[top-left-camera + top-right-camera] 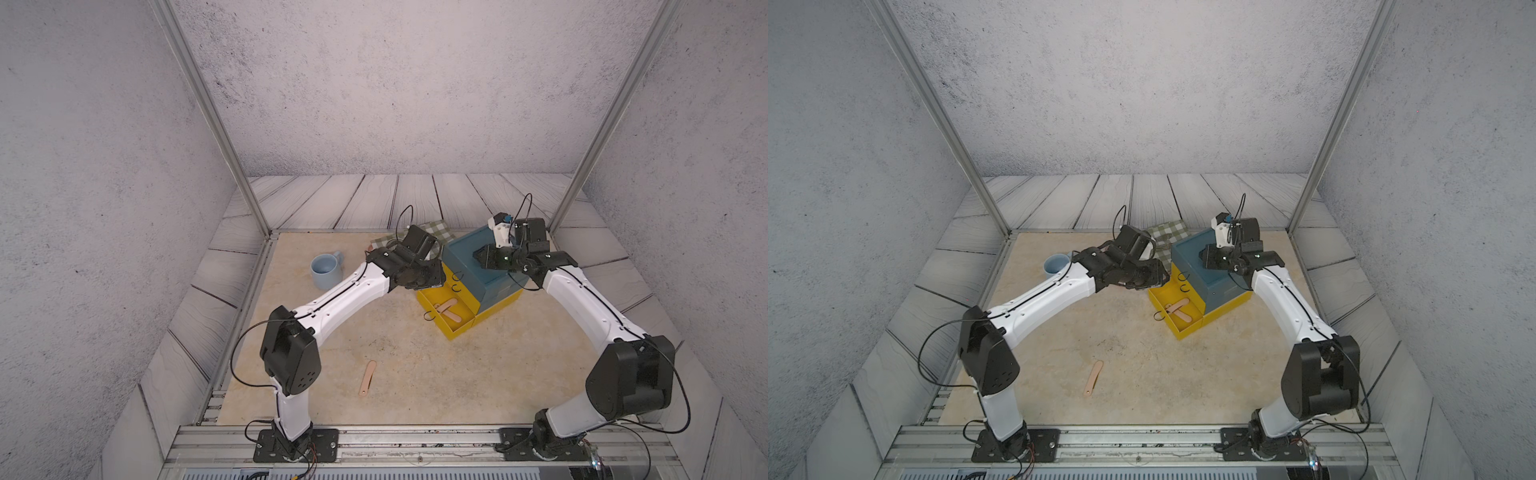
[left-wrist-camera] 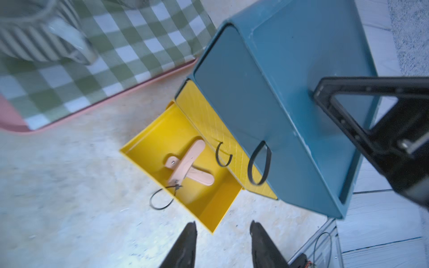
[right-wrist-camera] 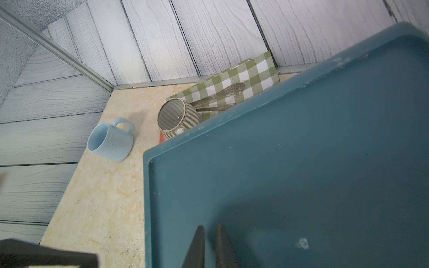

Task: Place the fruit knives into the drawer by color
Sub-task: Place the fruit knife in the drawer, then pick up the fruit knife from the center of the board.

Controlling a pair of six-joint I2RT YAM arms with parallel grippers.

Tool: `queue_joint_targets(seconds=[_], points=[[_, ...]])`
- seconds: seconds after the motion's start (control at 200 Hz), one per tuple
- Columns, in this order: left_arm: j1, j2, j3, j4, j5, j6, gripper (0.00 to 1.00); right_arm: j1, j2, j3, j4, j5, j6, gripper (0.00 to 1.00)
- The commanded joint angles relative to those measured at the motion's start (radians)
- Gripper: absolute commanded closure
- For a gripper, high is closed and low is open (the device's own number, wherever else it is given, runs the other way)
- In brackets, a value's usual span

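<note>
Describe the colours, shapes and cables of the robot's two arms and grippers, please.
The left arm and the right arm have smooth white shells with bulky black joint housings. Thin black cables loop outside them. The left gripper and the right gripper each have two black, tapered fingers.

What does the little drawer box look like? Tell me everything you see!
The chest is small, boxy and plastic-looking: teal top and top drawer, two yellow drawers below, each with a black loop pull. It stands on the table beside the pink tray. The bottom drawer is pulled out, with two pink knives crossed inside. The shut right gripper is at its top.
</note>
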Motion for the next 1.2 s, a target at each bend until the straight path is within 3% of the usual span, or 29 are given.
queue_joint_targets(seconds=[0.0,0.175,0.34,0.51,0.836,1.196], points=[[0.006,-0.076,-0.106,-0.243,-0.133,0.15,0.53,0.0,0.127,-0.133,-0.456,0.117,-0.006,0.86],[0.005,-0.22,-0.362,-0.361,-0.192,0.201,0.43,0.0,0.132,-0.133,-0.455,0.113,-0.003,0.85],[0.006,-0.32,-0.602,-0.334,-0.214,0.152,0.35,0.001,0.129,-0.138,-0.452,0.119,-0.002,0.85],[0.005,-0.376,-0.759,-0.258,-0.176,0.12,0.28,0.001,0.141,-0.14,-0.448,0.118,-0.003,0.85],[0.006,-0.337,-0.842,-0.189,-0.125,0.113,0.25,0.0,0.145,-0.131,-0.451,0.119,-0.003,0.85],[0.006,-0.283,-0.898,-0.131,-0.064,0.106,0.33,0.001,0.141,-0.127,-0.453,0.118,-0.006,0.83]])
